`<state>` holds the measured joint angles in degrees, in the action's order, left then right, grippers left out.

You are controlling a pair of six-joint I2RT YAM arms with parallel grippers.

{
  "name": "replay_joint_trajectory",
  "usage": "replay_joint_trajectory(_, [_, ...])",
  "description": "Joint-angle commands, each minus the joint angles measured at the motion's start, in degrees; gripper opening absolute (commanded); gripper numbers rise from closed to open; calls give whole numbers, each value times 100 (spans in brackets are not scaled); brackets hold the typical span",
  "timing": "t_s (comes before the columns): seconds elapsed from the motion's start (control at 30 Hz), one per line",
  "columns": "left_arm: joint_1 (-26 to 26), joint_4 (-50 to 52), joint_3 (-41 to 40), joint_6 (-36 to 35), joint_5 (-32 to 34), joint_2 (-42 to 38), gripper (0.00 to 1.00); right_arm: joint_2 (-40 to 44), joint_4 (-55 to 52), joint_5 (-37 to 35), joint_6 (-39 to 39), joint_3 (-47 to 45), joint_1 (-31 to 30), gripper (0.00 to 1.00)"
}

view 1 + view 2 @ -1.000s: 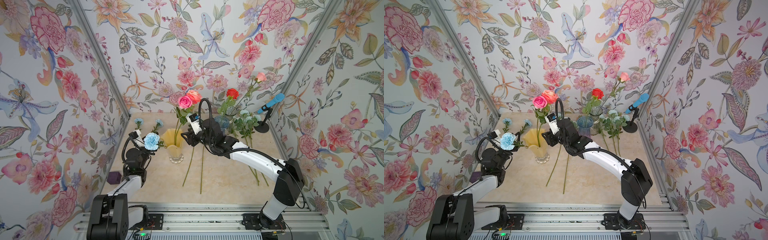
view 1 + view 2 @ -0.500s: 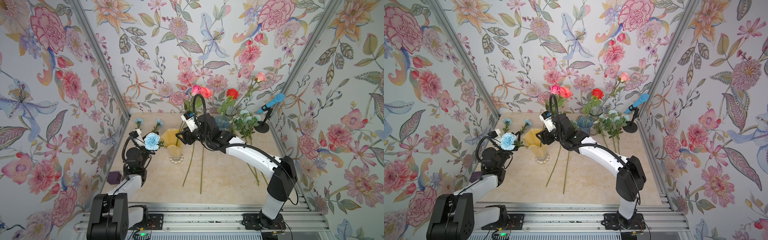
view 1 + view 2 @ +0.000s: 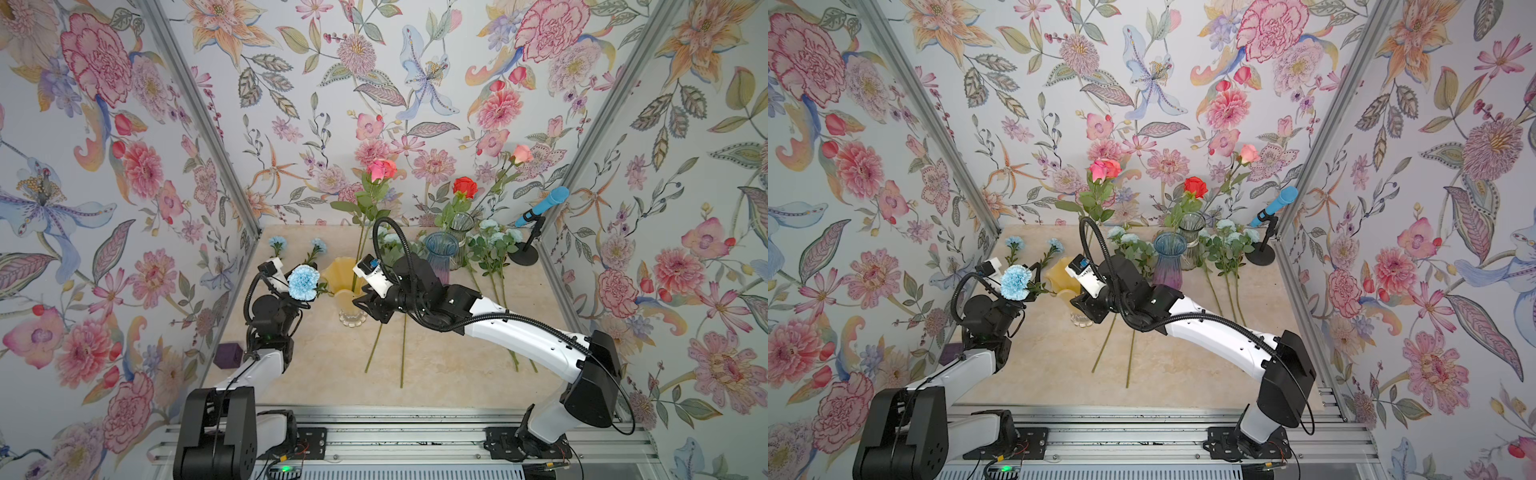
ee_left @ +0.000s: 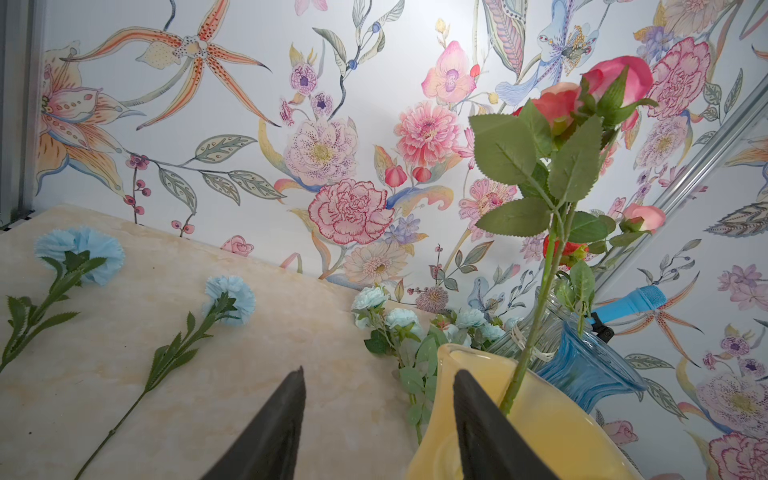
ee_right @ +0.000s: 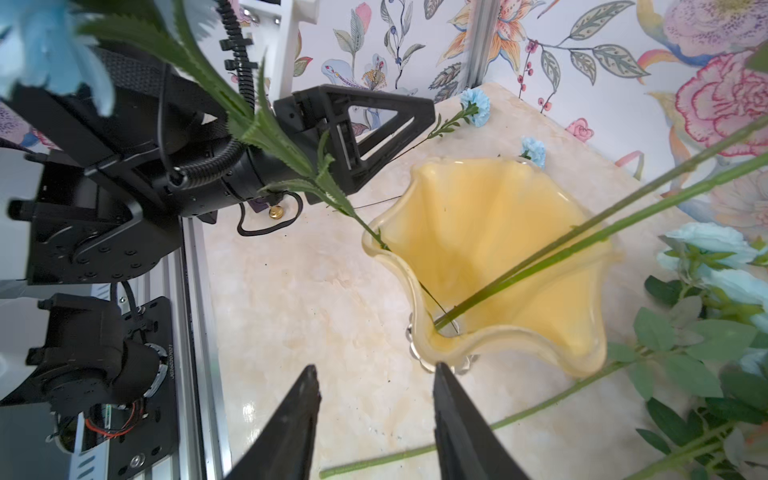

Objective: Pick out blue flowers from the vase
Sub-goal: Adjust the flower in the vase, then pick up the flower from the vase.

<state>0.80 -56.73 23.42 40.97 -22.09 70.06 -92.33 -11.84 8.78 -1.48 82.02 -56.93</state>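
- Across the beige table [image 3: 436,374]: aqua rose sprays [image 3: 494,245] lying toward the right, two loose blue carnations [image 3: 277,242] lying at back left.
- In the yellow vase [image 3: 338,270], mid-table: pink roses [image 3: 381,169] upright, one blue carnation [image 3: 303,282] leaning out over the left arm [image 3: 270,309].
- Right gripper [image 5: 376,365]: spread apart, pinching nothing, just beside the vase's rim.
- Left gripper [image 4: 377,370]: spread apart, nothing between, near the vase's rim.

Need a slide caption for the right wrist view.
Right gripper open beside yellow vase; blue carnation stem leans on its rim.
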Motion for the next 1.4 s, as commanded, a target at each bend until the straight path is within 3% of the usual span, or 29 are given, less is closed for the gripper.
replay_joint_trajectory(0.0, [-28, -207, 13, -33, 72, -116, 59, -30, 308, -97, -381, -14, 7, 42])
replay_joint_trajectory(0.53, [0, -268, 22, 25, -27, -45, 59, -1191, 489, 290, -679, 1061, -89, 33])
replay_joint_trajectory(1.37, [4, -523, 22, 195, -221, 86, 59, -1848, 484, 198, -696, 1628, -135, 31])
